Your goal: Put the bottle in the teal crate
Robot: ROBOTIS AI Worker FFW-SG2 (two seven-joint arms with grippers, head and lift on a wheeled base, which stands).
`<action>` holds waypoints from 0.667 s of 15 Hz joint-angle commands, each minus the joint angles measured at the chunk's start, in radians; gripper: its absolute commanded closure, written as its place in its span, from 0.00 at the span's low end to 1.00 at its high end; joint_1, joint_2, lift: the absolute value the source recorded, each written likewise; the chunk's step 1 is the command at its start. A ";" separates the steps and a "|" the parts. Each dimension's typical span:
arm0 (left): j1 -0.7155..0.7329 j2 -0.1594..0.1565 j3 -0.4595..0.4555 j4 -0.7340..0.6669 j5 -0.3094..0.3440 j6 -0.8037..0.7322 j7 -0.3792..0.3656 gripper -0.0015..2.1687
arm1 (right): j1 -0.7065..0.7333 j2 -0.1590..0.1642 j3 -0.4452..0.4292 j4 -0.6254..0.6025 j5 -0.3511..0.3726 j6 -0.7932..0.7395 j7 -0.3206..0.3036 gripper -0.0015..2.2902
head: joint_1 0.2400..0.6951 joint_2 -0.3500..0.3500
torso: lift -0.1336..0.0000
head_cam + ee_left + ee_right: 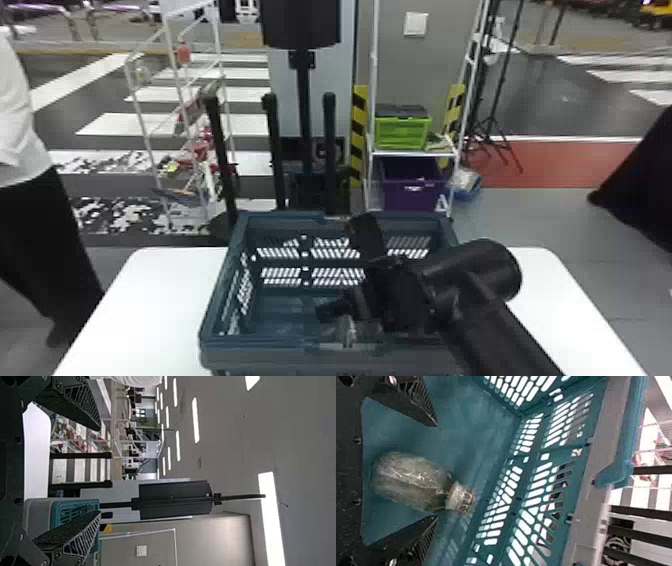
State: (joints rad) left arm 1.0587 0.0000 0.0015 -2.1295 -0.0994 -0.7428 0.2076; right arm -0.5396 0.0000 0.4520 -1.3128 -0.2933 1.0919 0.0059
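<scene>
Between the spread right fingers [369, 237], the bottle [411, 481]

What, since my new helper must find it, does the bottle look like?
On the white table stands the teal crate. Inside it, between the open fingers of the right gripper, is the bottle. Its see-through body and pale cap set it apart from the black fingers.

right hand [340, 267]: fingers apart; capped clear bottle [411, 481] between them, inside teal crate [462, 419]; crate walls slotted

Crate [260, 356] seemingly in all views
</scene>
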 commanded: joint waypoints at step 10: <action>0.006 -0.002 -0.005 -0.009 -0.003 0.000 0.003 0.07 | 0.360 -0.178 -0.145 -0.635 0.006 -0.154 -0.006 0.01 | 0.57 0.50 | 1.00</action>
State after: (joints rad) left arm 1.0660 0.0000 -0.0016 -2.1388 -0.1028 -0.7441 0.2102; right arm -0.2472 -0.1476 0.3241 -1.8741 -0.2820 1.0035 0.0002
